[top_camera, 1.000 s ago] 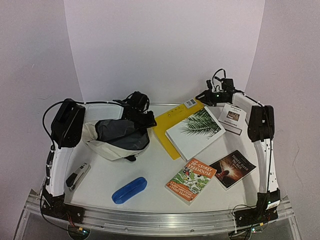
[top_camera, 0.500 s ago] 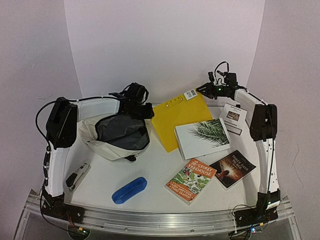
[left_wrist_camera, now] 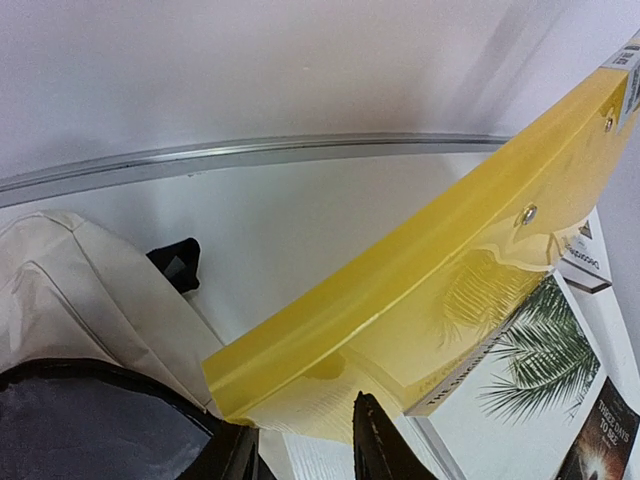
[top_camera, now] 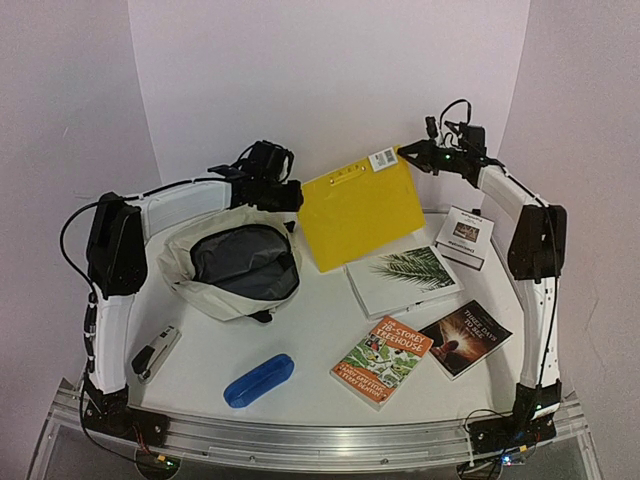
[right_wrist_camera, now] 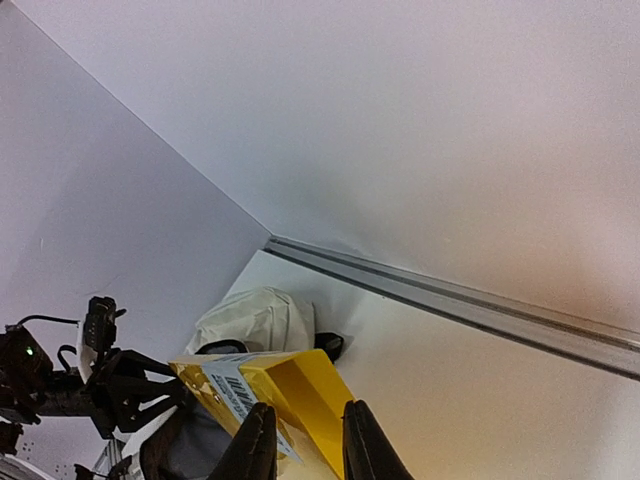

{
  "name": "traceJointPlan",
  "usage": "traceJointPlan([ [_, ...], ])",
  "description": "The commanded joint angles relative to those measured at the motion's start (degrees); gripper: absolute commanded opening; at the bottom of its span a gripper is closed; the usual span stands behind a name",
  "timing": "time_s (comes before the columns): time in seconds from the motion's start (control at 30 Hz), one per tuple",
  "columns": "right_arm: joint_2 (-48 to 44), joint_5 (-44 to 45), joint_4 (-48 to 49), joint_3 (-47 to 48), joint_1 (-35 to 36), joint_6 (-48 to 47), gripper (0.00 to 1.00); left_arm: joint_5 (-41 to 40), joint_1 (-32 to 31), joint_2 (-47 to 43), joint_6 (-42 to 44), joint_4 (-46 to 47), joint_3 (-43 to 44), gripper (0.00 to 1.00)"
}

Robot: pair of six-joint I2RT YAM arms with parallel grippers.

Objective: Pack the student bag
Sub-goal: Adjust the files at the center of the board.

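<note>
The cream student bag (top_camera: 200,285) lies open at the left, dark lining up. It also shows in the left wrist view (left_wrist_camera: 80,300) and the right wrist view (right_wrist_camera: 250,320). My right gripper (top_camera: 408,155) is shut on the top corner of a yellow folder (top_camera: 360,210) and holds it tilted up off the table, its lower edge beside the bag. The folder fills the left wrist view (left_wrist_camera: 450,270), and the right gripper (right_wrist_camera: 305,420) pinches it (right_wrist_camera: 300,385). My left gripper (top_camera: 283,195) holds the folder's left corner. Its jaws stand apart (left_wrist_camera: 300,445), the folder's corner between them.
A white palm-leaf book (top_camera: 405,280) lies right of the bag. An orange Treehouse book (top_camera: 382,360) and a dark book (top_camera: 465,337) lie nearer. A small white box (top_camera: 465,238) is at the back right. A blue pencil case (top_camera: 259,380) and a stapler (top_camera: 155,352) lie front left.
My right gripper has lifted the yellow folder from flat on the table to tilted upright. The palm-leaf book has slid off it onto the table. My left gripper has risen with the folder's left corner.
</note>
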Motion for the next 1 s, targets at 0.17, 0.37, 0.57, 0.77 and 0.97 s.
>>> traceJointPlan([
  [0.17,-7.9,-8.2,10.5,-0.1,4.1,10.0,0.22,3.3,-1.9,-8.7,4.1,5.5,5.9,0.32],
  [0.37,-16.1,-8.4,10.6,-10.1,4.1,10.2,0.2,8.4,-4.8,-13.0,3.0,3.2,1.6,0.32],
  [0.57,-28.7,-8.1,9.4,-26.7,4.0,10.7,0.14,12.4,-10.5,-16.7,-1.0,-2.2,-1.5,0.3],
  [0.77,-37.8,-6.0,-4.7,-39.5,4.0,4.3,0.06,15.9,-12.3,-18.1,-8.8,-6.6,-5.5,0.28],
  [0.97,-38.0,7.1,-18.3,-47.7,4.0,-9.6,0.0,13.8,-12.1,-16.9,-12.0,-1.8,-13.6,0.29],
])
